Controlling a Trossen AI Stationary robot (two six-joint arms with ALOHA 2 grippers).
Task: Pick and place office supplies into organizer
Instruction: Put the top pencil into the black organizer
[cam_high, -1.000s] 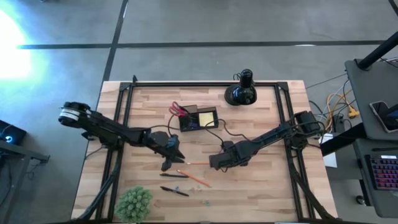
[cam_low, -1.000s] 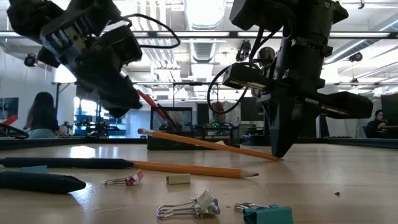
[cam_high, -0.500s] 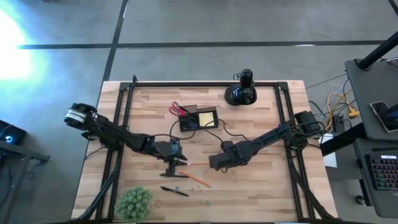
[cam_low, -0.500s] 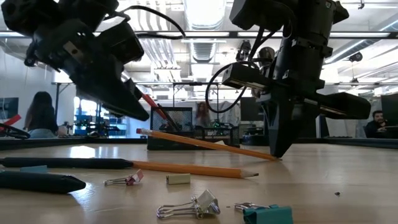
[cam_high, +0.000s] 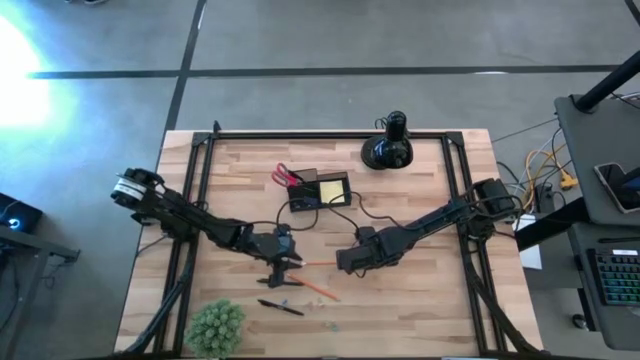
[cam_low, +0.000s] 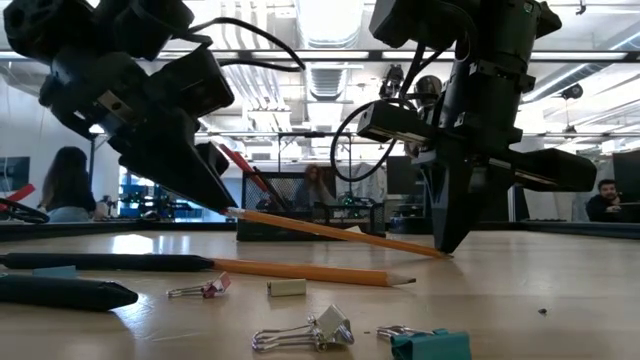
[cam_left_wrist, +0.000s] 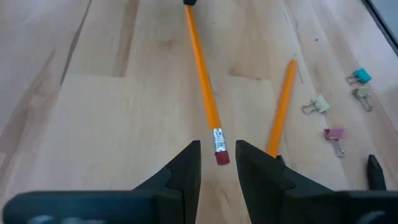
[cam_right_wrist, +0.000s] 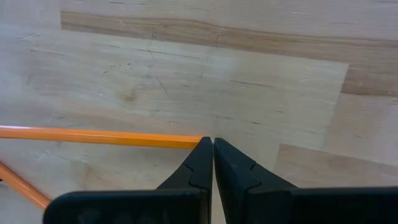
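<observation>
An orange pencil (cam_high: 313, 263) spans between my two grippers. It is tilted: its pointed end is down at my right gripper (cam_low: 445, 248), and its eraser end (cam_low: 228, 212) is raised off the wood. My right gripper (cam_right_wrist: 212, 146) is shut on it. My left gripper (cam_left_wrist: 217, 155) is open, with one finger on each side of the eraser end (cam_left_wrist: 222, 157) and not touching it. The dark organizer (cam_high: 320, 190) stands farther back, holding red-handled scissors (cam_high: 285, 177) and a yellow pad (cam_high: 333, 187). My right gripper holds the orange pencil at its pointed end (cam_right_wrist: 198, 142), pinched at the free ends of the two fingers. The fingers come from above, pointing down, across the pencil. That end sits at the table while the rest slants up toward my left gripper.
A second orange pencil (cam_low: 300, 270) lies nearer, along with two black pens (cam_low: 100, 262) (cam_low: 60, 292). Binder clips (cam_low: 310, 330), a pink clip (cam_low: 205, 289) and a teal clip (cam_low: 430, 345) are scattered at the near side. A green plant ball (cam_high: 217, 325) sits near left and a black knobbed object (cam_high: 388, 145) stands far right.
My left gripper has moved down and toward the right gripper, from above the pencil to where its open fingers straddle the raised eraser end. The right gripper and the pencil have stayed where they were.
</observation>
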